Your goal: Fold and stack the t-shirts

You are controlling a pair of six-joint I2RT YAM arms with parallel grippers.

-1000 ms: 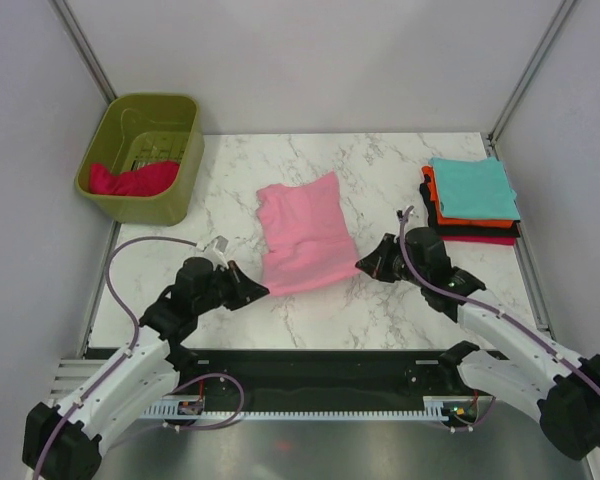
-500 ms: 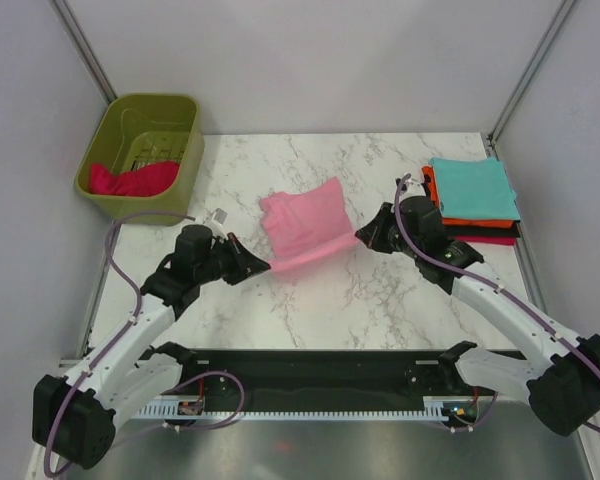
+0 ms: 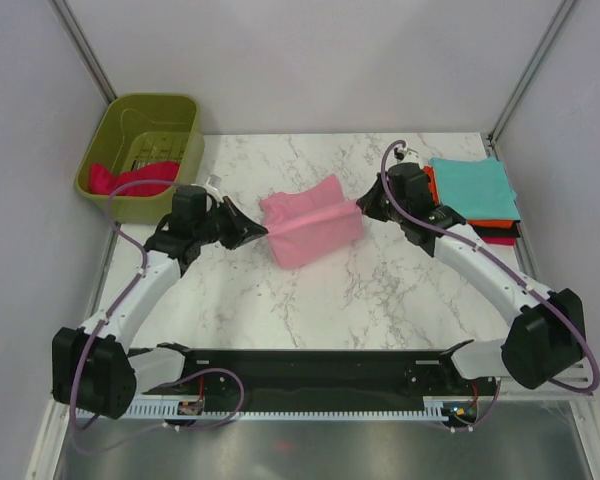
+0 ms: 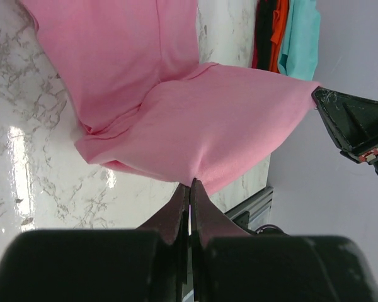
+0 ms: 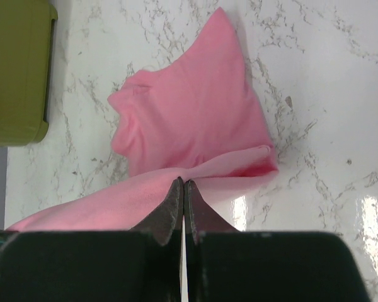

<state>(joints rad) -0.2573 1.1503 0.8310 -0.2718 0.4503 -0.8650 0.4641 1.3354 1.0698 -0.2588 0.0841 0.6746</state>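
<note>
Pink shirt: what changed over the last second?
The left claw and right claw carried the near edge of the pink shirt away from the arm bases, over its far half, so it is partly doubled. Both stayed shut on that edge. The folded stack, green basket and red shirt in it did not move.

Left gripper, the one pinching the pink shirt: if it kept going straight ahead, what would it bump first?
The left gripper would push straight into the pink t-shirt it is pinching. Past that cloth it would probably meet the table top, though height is hard to judge.
</note>
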